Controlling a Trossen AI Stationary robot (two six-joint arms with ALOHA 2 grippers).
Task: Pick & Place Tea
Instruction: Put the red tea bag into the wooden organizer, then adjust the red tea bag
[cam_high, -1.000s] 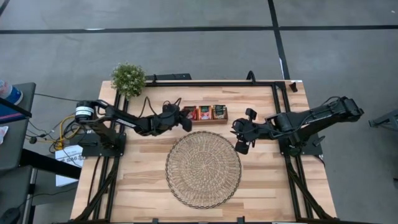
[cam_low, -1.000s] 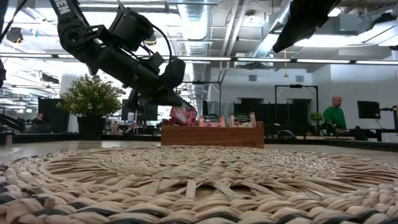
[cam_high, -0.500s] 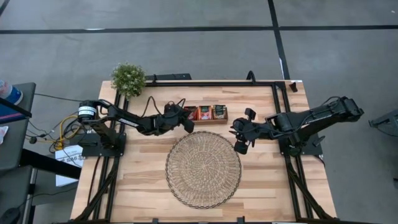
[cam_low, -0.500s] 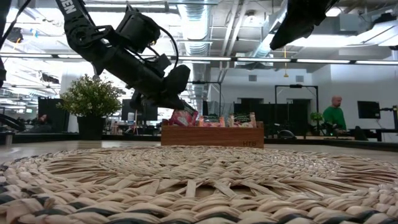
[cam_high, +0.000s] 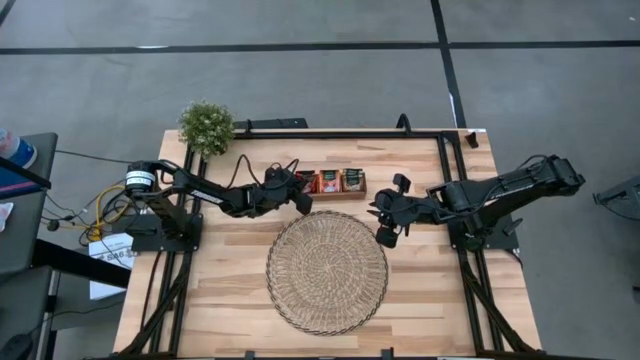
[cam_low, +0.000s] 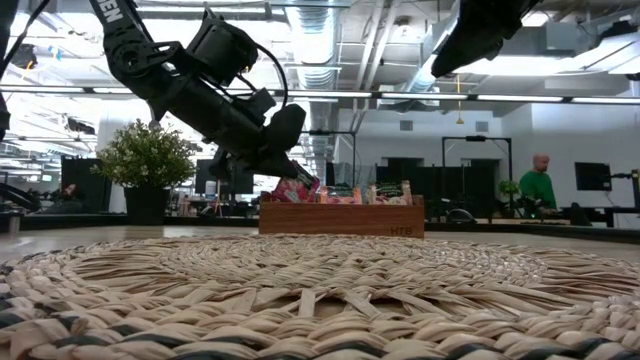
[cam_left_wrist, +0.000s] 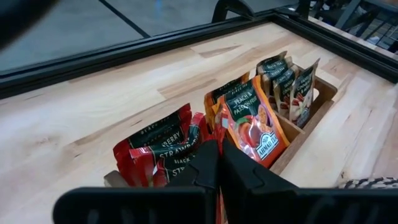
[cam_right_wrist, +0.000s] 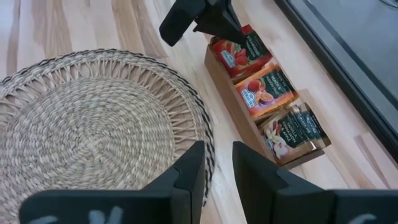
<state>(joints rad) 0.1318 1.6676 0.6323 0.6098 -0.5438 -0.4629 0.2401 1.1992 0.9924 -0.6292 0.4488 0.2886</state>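
From above, the wooden tray (cam_high: 329, 183) lies lengthwise across the surface (cam_high: 230, 270) beyond the woven mat (cam_high: 327, 271), with the left gripper (cam_high: 298, 196) at its left end. Level view: tea sachets (cam_low: 345, 192) stand upright in the tray. Left wrist: jaws pressed together at the red sachets (cam_left_wrist: 163, 149). Right wrist: the right gripper (cam_right_wrist: 217, 163) hovers over the mat's edge, jaws slightly spread, holding nothing.

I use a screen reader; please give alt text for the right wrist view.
The left hand reaches into the wooden tray's end compartment of red tea sachets, beside the round woven mat. The right hand hovers open in the foreground.
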